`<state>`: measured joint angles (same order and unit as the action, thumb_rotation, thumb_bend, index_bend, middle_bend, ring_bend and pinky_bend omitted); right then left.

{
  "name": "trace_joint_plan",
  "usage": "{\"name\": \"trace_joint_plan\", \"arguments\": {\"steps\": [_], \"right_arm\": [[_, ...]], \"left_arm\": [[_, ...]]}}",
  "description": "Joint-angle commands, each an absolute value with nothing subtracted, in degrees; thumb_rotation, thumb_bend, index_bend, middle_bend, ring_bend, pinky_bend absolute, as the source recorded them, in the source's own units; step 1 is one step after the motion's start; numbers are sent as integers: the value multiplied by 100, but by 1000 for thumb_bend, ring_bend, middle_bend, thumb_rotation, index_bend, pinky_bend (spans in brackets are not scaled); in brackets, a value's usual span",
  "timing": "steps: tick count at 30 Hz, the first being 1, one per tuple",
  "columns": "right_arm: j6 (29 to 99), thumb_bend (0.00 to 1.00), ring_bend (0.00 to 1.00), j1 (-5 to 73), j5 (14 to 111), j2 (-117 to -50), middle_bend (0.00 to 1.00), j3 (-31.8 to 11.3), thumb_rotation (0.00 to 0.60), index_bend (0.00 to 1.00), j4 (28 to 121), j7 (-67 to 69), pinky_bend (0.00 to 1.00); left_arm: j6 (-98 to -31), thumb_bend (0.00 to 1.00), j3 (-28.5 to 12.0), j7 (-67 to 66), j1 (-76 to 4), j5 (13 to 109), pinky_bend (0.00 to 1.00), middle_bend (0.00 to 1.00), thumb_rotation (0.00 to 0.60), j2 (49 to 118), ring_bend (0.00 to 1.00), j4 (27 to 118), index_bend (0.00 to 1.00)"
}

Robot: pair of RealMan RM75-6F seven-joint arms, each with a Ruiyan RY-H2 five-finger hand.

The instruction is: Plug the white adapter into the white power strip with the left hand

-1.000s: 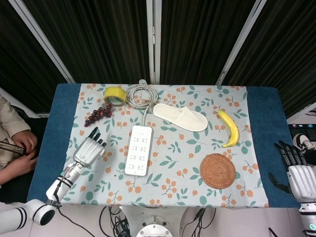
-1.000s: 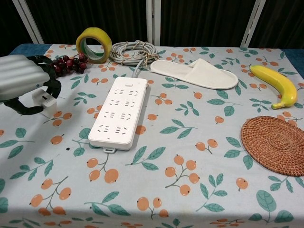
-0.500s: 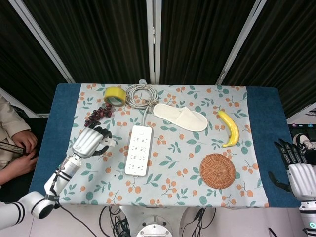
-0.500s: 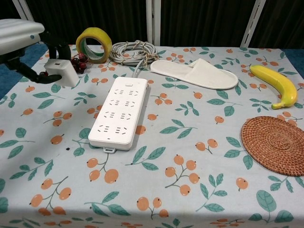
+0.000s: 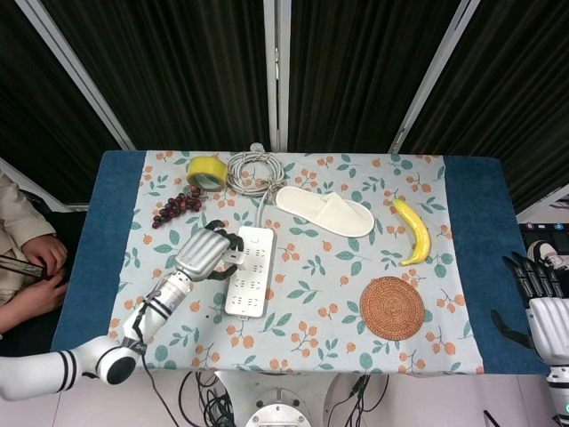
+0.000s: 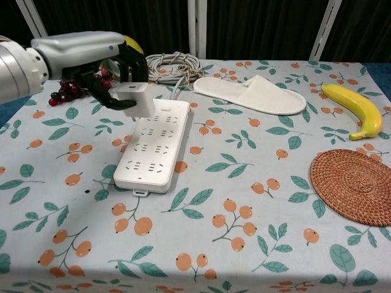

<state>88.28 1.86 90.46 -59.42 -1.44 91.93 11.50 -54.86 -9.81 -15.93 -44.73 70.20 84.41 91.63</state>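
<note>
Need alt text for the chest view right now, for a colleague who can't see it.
The left hand holds the white adapter just above the far left edge of the white power strip, not yet plugged in. A slipper, banana and woven coaster lie to the right.

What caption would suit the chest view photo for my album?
Robot's left hand holds a white adapter above the far end of a white power strip on a floral tablecloth.

White adapter [image 6: 135,97], white power strip [image 6: 154,144] and cream slipper [image 6: 253,93] on a pale cloth [image 6: 244,244] printed with orange fruit and green leaves, over a blue bench [image 5: 476,213]. Yellow banana [image 6: 354,108], yellow tape roll [image 5: 206,172], dark red grapes [image 5: 176,206], brown woven coaster [image 6: 354,186], grey coiled cable [image 6: 174,64]; left hand [image 6: 104,61] silver-grey with black fingers.
</note>
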Motion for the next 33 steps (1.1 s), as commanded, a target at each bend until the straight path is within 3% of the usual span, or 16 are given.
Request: {"name": "trace_joint_plan", "arguments": {"steps": [1, 33], "right_arm": [[8824, 235, 0, 185, 9035, -5945, 8, -147, 600, 0, 9182, 1162, 0], [8766, 234, 0, 206, 9015, -5937, 7, -166, 600, 0, 9210, 1122, 0]], "left_arm": [[-5329, 509, -1073, -1817, -4633, 6709, 203, 675, 600, 8662, 439, 9129, 641], [-5502, 510, -939, -1935, -4672, 6559, 202, 672, 600, 9143, 438, 8608, 639]]}}
